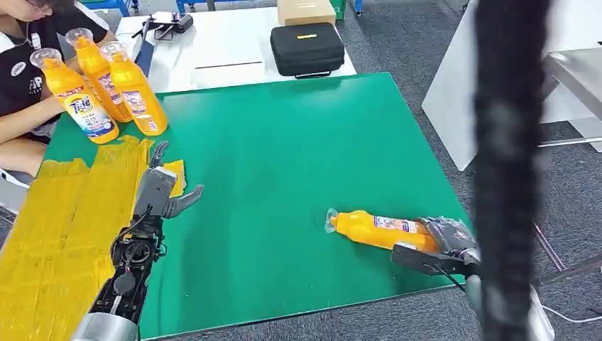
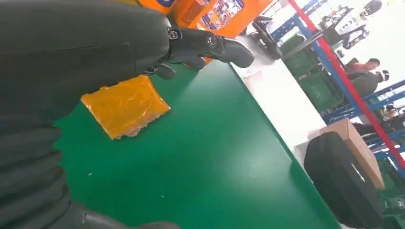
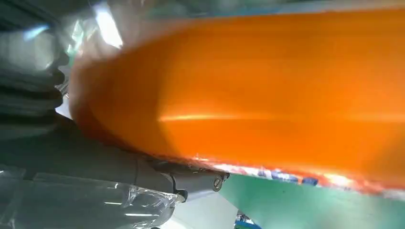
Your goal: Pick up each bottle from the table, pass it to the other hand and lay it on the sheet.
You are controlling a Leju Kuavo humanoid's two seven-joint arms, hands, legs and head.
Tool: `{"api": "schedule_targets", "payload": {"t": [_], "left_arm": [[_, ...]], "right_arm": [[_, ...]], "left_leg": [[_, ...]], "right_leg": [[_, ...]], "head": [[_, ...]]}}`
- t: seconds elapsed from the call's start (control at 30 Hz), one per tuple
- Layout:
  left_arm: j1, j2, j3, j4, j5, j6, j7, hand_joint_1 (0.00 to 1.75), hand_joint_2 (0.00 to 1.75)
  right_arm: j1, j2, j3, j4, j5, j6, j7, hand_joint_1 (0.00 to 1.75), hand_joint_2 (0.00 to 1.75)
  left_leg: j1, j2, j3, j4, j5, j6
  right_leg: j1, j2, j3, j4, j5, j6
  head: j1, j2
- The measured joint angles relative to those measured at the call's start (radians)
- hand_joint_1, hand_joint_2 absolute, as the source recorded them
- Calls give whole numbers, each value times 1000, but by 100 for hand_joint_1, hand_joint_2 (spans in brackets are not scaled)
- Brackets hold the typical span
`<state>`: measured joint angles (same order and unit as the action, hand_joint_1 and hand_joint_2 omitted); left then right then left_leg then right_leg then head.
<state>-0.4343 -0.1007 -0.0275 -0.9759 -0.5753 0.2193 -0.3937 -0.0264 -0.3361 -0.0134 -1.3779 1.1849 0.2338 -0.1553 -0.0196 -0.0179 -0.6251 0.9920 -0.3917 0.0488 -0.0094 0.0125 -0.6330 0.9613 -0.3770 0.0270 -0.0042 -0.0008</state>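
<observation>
Head view shows the right hand wrapped around the base end of an orange detergent bottle that lies on its side on the green mat, cap end pointing toward the mat's middle, close to the mat's near edge. This looks like the pick-up step for this bottle: the grasp seems made, but whether the bottle is lifted clear of the mat cannot be told. From the right wrist view the bottle sits tight against the hand, with the grey fingers along its lower side; their tips are hidden, so how far they curl around is unclear. The next move would call for raising the bottle and carrying it toward the mat's middle, where the left hand can take it. That hand hovers above the mat just beside the yellow sheet, holding nothing, fingers apart and loosely extended; the left wrist view shows its dark fingers stretched out in the air over the mat. Three more orange bottles stand upright at the mat's far corner beside the sheet, next to a seated person.
</observation>
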Motion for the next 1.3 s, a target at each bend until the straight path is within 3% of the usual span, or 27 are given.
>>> {"api": "schedule_targets", "payload": {"t": [0.5,0.67,0.73,0.9,1.03,1.3], "left_arm": [[-4,0,4,21,8,4,-1,0,175],[8,0,5,14,24,6,-7,0,175],[28,-1,6,-17,33,-14,-8,0,175],[57,-11,-9,-134,95,-124,11,0,175],[69,-11,-53,-236,148,-201,22,0,175],[77,3,-178,-372,328,-353,68,0,175]], "right_arm": [[-2,-2,8,6,2,-9,7,175,175],[5,38,6,6,-22,-210,-36,175,175],[-8,99,-8,6,-94,-335,-52,175,175],[-64,234,-38,-5,-337,-498,-139,175,175],[-100,302,-38,1,-443,-587,-208,175,175],[-207,363,9,78,-596,-710,-311,175,175]], "left_leg": [[0,0,1,0,0,0],[0,1,0,0,-1,-1],[0,3,0,0,0,-1],[2,2,-1,0,1,-1],[2,2,-2,0,1,-1],[1,1,-4,0,1,-1]], "right_leg": [[0,0,2,0,0,0],[0,1,1,0,0,0],[0,2,-1,0,1,0],[2,2,-1,1,1,-1],[2,2,-1,1,1,-1],[1,1,-2,1,1,-1]], "head": [[0,0],[1,0],[0,0],[0,0],[0,0],[0,0]]}}
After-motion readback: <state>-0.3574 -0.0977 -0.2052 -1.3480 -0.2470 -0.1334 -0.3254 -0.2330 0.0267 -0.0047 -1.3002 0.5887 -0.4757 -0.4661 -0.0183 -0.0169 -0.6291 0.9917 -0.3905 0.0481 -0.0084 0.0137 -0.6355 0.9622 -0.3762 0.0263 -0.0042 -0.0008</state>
